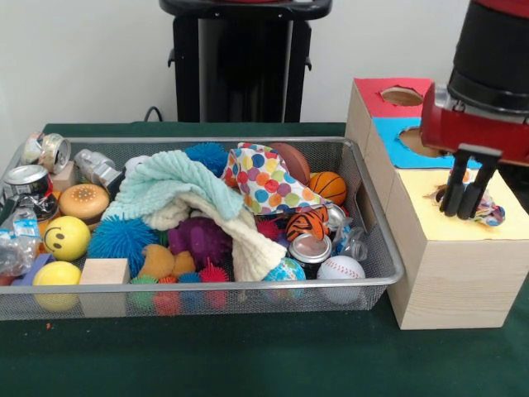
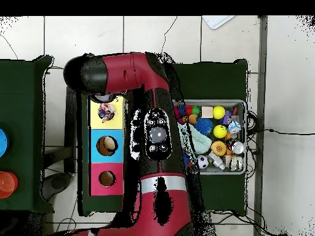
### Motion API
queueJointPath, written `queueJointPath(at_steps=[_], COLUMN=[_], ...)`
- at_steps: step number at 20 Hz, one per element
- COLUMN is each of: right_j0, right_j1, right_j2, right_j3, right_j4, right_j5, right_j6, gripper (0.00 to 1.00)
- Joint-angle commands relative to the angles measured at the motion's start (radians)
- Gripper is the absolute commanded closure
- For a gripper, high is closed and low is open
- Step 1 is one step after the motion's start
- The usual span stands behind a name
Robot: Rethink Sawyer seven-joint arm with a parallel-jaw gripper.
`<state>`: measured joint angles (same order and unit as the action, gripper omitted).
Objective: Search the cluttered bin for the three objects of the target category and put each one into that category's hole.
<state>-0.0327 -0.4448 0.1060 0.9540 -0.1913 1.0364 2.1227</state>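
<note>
The wire mesh bin (image 1: 376, 240) holds a heap of toys; it also shows in the overhead view (image 2: 241, 103). One polka-dot cloth (image 1: 263, 184) lies bunched at the bin's back middle, beside the towels. A second polka-dot cloth (image 1: 489, 212) sits crumpled in the hole of the yellow-topped box (image 1: 512, 223), its edges sticking out; from above the cloth (image 2: 106, 112) fills that hole. My gripper (image 1: 464, 207) stands upright over that hole with its tips down in this cloth. No third cloth shows.
Mint-green and cream towels (image 1: 186, 194) drape over the bin's middle. Balls, cans, a toy burger (image 1: 83, 201) and a wooden block (image 1: 104, 271) surround them. The blue-topped box (image 1: 393, 141) and red-topped box (image 1: 372, 89) stand behind the yellow one.
</note>
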Motion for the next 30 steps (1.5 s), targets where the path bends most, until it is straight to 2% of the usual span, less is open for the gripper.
queueJointPath(at_steps=[1, 6, 11, 19, 24, 27, 30], right_j0=[-0.023, -0.031, -0.02, -0.02, -0.012, -0.01, -0.015], right_j1=[0.077, 0.094, 0.064, 0.027, 0.005, -0.002, 0.005], right_j2=[0.087, 0.116, 0.116, 0.118, 0.105, 0.099, 0.101], right_j3=[0.09, 0.112, 0.13, 0.215, 0.271, 0.276, 0.288], right_j4=[-0.009, 0.048, 0.069, 0.092, 0.085, 0.072, 0.065], right_j5=[0.057, 0.086, 0.127, 0.084, 0.065, 0.098, 0.085], right_j6=[-0.131, -0.096, -0.073, -0.061, -0.06, -0.076, -0.084], gripper=[1.0, 1.0, 1.0, 1.0, 1.0, 1.0, 1.0])
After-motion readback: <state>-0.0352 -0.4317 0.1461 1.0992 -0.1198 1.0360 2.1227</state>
